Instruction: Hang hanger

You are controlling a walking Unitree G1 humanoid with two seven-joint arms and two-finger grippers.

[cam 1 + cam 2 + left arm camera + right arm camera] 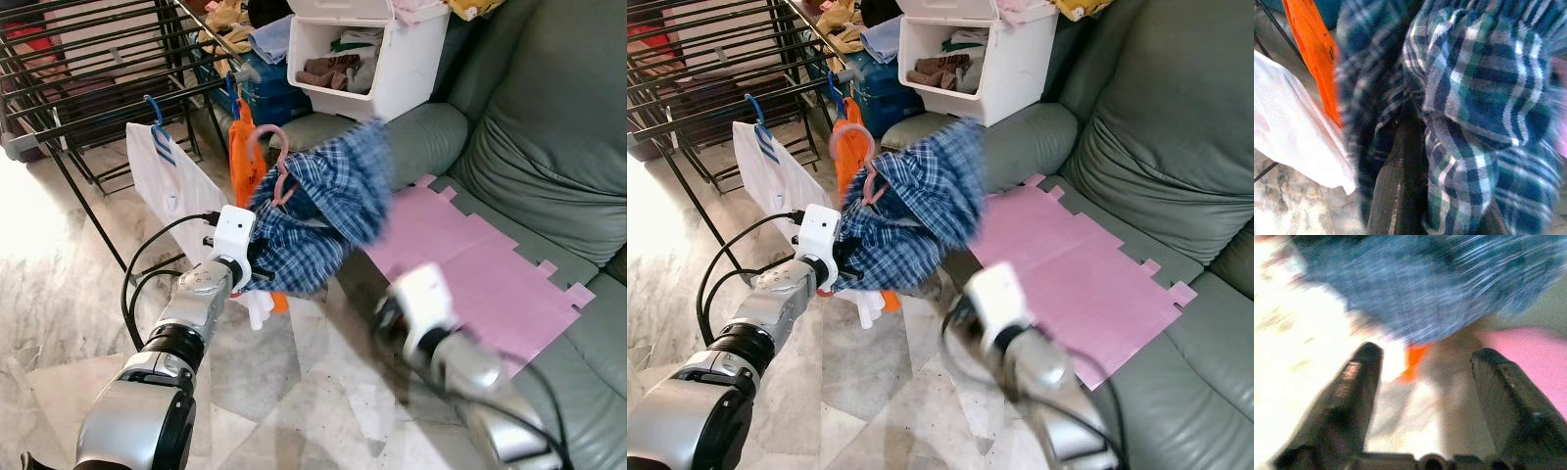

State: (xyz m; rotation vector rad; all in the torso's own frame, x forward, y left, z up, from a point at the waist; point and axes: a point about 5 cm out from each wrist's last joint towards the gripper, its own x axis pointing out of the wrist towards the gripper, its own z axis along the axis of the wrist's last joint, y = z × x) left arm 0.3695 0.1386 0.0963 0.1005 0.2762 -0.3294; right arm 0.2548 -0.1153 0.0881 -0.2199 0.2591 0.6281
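Note:
A blue plaid garment (323, 211) hangs on a pink hanger (277, 157), held up in front of the black drying rack (98, 69). My left gripper (263, 262) is shut on the garment, its fingers buried in the cloth; in the left wrist view one dark finger (1400, 181) lies pressed against the plaid fabric (1474, 98). My right gripper (1425, 357) is open and holds nothing, just below and to the right of the plaid cloth (1415, 284). It is blurred in the eye views (392, 318).
A white garment (171, 181) on a blue hanger (157, 122) and an orange garment (243, 157) hang from the rack. A grey sofa (549, 147) with a pink mat (470, 264) stands at the right. A white bin (367, 54) of clothes stands behind. Below is marble floor (59, 294).

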